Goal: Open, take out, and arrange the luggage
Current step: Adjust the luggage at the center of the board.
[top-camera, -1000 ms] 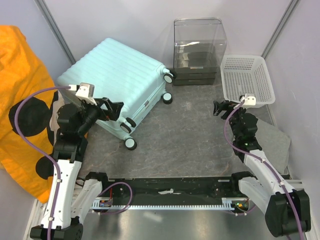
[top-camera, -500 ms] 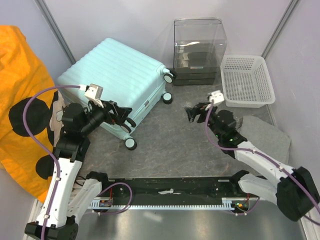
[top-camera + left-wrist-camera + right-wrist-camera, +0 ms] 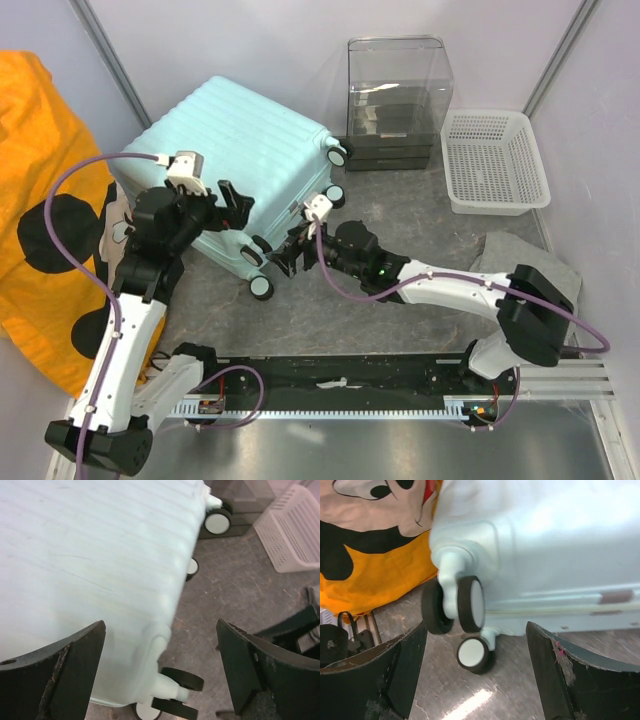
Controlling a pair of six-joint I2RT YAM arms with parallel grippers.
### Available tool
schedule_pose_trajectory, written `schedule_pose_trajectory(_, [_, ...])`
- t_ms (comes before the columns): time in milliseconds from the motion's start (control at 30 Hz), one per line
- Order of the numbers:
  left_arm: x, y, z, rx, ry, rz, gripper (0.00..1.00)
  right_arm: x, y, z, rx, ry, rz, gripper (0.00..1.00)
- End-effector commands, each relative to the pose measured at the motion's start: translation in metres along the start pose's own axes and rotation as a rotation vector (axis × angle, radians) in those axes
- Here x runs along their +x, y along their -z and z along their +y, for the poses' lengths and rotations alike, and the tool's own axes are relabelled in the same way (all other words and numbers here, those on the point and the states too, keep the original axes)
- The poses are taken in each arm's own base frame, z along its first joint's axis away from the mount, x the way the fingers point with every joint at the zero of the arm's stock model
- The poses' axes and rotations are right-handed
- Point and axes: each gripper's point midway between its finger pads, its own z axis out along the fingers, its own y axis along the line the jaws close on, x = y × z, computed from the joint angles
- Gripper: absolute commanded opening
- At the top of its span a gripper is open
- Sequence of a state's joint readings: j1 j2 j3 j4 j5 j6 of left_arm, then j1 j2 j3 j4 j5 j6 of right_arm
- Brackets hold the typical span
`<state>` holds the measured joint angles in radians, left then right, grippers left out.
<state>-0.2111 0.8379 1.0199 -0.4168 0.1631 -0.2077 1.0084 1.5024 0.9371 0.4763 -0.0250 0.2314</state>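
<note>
Spread claw (image 3: 475, 677) near luggage (image 3: 560, 545) wheels (image 3: 470, 602)

1. The left arm (image 3: 115, 350) and right arm (image 3: 450, 286) are built of white links joined by black joints.
2. A purple cable (image 3: 75, 185) is looped along each arm.
3. A small white camera block (image 3: 185, 167) is mounted at each wrist.
4. The black fingers (image 3: 55, 680) are seen scuffed and chipped along their edges.
5. Both bases (image 3: 100, 452) are bolted to a black rail (image 3: 340, 374) edged by a white toothed strip (image 3: 330, 408).
</note>
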Motion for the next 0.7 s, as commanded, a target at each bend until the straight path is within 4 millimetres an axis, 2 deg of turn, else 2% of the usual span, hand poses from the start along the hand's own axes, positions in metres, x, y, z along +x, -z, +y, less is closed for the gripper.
schedule_pose_trajectory(0, [-0.043,0.004,0.02,-0.068,0.007,-0.104,1.0,-0.016,-0.02,0.025,-0.081,0.023,-0.009,0.89])
schedule_pose_trajectory(100, [-0.053,0.007,0.041,-0.123,0.04,-0.131,0.99,-0.013,-0.028,0.033,-0.105,0.075,0.032,0.89])
schedule_pose_trajectory(167, [-0.055,0.008,0.046,-0.135,0.059,-0.142,0.99,-0.008,-0.03,0.043,-0.131,0.098,0.057,0.9])
schedule_pose_trajectory(200, [-0.057,0.011,0.058,-0.172,0.066,-0.153,0.99,-0.005,-0.031,0.044,-0.135,0.117,0.068,0.9])
schedule_pose_trajectory(433, [-0.046,0.006,0.072,-0.21,0.068,-0.156,0.99,0.016,-0.051,0.046,-0.108,0.125,0.141,0.89])
schedule_pose_trajectory(667, [-0.038,0.011,0.093,-0.31,0.032,-0.157,0.99,0.028,-0.067,0.045,-0.092,0.14,0.178,0.7])
